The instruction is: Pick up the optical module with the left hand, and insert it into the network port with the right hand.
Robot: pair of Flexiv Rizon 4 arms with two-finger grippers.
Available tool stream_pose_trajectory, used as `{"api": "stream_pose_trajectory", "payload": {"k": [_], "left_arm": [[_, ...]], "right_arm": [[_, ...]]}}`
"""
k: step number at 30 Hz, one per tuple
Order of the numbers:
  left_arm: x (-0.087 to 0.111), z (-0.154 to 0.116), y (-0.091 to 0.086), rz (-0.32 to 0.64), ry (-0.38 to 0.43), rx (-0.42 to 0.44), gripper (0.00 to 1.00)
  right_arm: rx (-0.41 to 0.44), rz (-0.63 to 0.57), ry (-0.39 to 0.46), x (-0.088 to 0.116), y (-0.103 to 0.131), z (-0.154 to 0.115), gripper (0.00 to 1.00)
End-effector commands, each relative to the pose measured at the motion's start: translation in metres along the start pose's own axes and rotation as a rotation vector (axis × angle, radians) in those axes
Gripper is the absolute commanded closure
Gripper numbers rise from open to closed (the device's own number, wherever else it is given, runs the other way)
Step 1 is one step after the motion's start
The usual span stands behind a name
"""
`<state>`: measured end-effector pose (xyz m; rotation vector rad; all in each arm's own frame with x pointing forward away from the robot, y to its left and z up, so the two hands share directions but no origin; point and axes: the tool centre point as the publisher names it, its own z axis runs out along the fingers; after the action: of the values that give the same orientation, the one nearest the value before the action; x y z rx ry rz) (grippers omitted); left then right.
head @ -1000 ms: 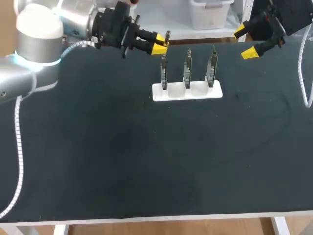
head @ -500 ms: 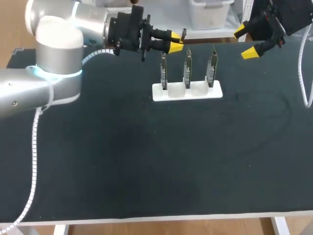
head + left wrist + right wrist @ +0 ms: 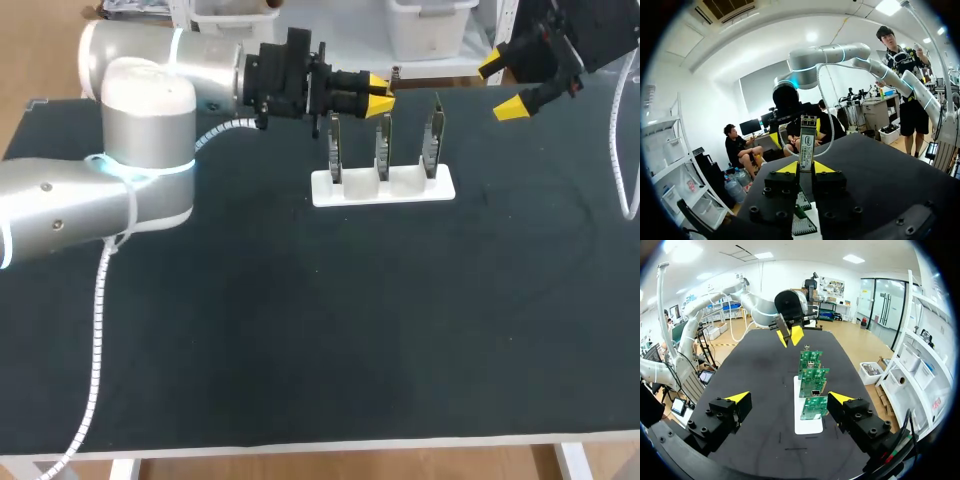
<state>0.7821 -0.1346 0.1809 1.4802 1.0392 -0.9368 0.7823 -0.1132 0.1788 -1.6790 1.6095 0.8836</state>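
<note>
L gripper pinches optical module btwn its yellow tips, module sticking out past them, w/ 3 green boards just below, upright in white holder on table. R gripper spread wide, holding nothing, well apart to holder's right.

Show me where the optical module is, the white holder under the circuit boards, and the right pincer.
optical module (image 3: 806, 142): left wrist view, middle of its labelled body.
white holder (image 3: 445, 187): head view, bare right end of its base.
right pincer (image 3: 501, 87): head view, midway between its two yellow tips.
</note>
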Motion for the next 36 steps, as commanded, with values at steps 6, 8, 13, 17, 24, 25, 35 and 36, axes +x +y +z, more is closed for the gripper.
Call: {"api": "stream_pose_trajectory", "payload": {"k": [6,8,13,17,24,25,35,36], "left_arm": [[0.008,0.004,0.014,0.002,-0.016,0.05,1.0],[0.008,0.004,0.014,0.002,-0.016,0.05,1.0],[0.008,0.004,0.014,0.002,-0.016,0.05,1.0],[0.008,0.004,0.014,0.002,-0.016,0.05,1.0],[-0.012,0.024,0.019,0.011,-0.015,0.07,1.0],[-0.014,0.027,0.019,0.017,-0.028,0.078,1.0],[-0.029,0.06,0.025,0.043,-0.071,0.098,1.0],[-0.031,0.062,0.026,0.047,-0.073,0.101,1.0]], "right_arm": [[0.0,-0.001,0.0,0.0,0.0,0.0,0.0],[0.0,-0.001,0.0,0.0,0.0,0.0,0.0],[0.0,-0.001,0.0,0.0,0.0,0.0,0.0],[0.0,-0.001,0.0,0.0,0.0,0.0,0.0],[0.0,-0.001,0.0,0.0,0.0,0.0,0.0],[0.0,-0.001,0.0,0.0,0.0,0.0,0.0],[0.0,-0.001,0.0,0.0,0.0,0.0,0.0],[0.0,-0.001,0.0,0.0,0.0,0.0,0.0]]}}
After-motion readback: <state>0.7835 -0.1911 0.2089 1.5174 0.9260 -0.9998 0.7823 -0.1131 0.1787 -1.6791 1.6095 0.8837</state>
